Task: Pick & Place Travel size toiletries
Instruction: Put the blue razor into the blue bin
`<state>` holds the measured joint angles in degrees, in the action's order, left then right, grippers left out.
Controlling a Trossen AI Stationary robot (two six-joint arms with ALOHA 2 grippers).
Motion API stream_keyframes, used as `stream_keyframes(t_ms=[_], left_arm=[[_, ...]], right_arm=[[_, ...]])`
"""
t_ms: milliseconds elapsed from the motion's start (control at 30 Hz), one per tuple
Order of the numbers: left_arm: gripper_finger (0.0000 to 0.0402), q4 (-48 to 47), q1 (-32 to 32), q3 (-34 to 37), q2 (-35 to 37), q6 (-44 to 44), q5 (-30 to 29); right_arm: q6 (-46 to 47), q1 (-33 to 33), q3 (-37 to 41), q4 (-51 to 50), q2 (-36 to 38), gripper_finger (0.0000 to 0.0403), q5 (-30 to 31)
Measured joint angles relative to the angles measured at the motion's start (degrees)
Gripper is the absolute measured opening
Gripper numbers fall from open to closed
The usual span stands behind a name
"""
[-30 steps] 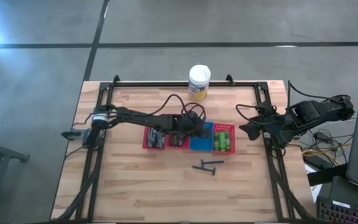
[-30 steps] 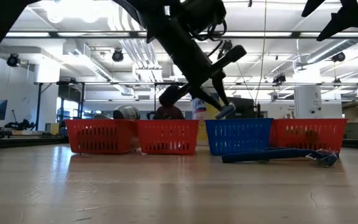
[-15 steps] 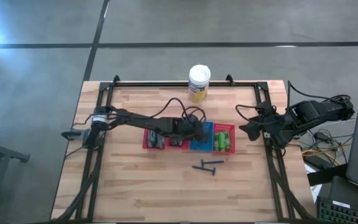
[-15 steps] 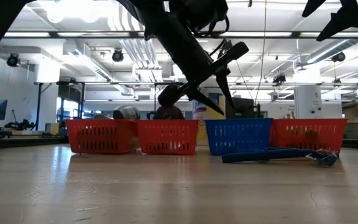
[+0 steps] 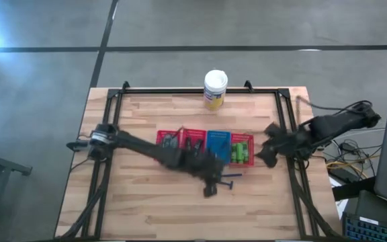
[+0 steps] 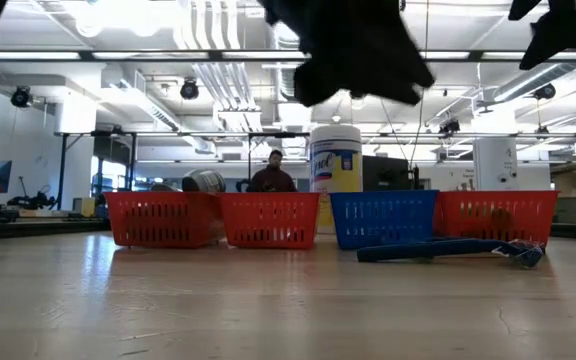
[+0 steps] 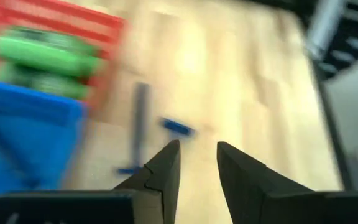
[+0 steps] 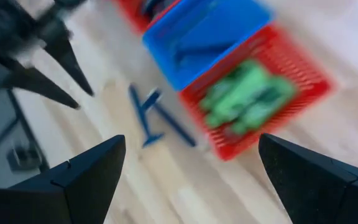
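Two thin dark T-shaped sticks [image 5: 228, 179] lie flat on the bare wood near the trays; they also show in the low view [image 6: 448, 250] and the left wrist view [image 7: 139, 124]. Green bottles [image 5: 241, 150] lie in the rightmost red tray. Another dark stick [image 8: 190, 48] lies in the blue tray [image 5: 217, 142]. My left gripper [image 7: 197, 152] hangs well above the table beside the sticks, open with a narrow gap and holding nothing. My right gripper [image 8: 194, 165] hovers wide open to the right of the trays [image 5: 269, 149].
A row of slotted trays, two red [image 5: 180, 140], one blue and one red, sits mid-table. The white-lidded yellow-labelled jar [image 5: 214, 89] stands at the far edge. A black frame rail [image 5: 289, 128] runs along the table's sides. Bare wood [image 5: 153, 202] lies toward the near edge.
My left gripper let a small item drop over the blue tray, then swung fast toward the near edge and a little up, beside the sticks on the table. My right gripper moved a little toward the near edge.
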<state>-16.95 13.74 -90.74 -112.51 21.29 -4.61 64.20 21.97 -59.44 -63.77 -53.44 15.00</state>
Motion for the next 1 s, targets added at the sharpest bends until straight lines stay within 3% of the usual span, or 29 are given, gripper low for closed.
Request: stream_keyframes(t_ms=[233, 433, 700, 1000], left_arm=[[0.011, -7.91, 8.32, 0.09, 0.42, 6.83, -3.59], [0.011, -10.92, 16.51, 3.69, 3.0, 13.64, -15.12], [0.011, -10.82, 25.02, 15.79, 12.23, 29.54, -28.01], [0.011, -10.07, 26.51, 31.33, 28.86, 38.59, -33.83]], right_arm=[[-9.7, 4.54, 3.5, 12.4, -13.33, 0.0366, -3.74], [-16.9, 8.54, 3.54, 19.32, -23.6, 0.0366, -4.68], [-19.88, 9.91, 3.54, 29.98, -32.24, 0.0366, -6.03], [-22.95, 7.29, 3.52, 35.88, -40.68, 0.0366, -6.05]])
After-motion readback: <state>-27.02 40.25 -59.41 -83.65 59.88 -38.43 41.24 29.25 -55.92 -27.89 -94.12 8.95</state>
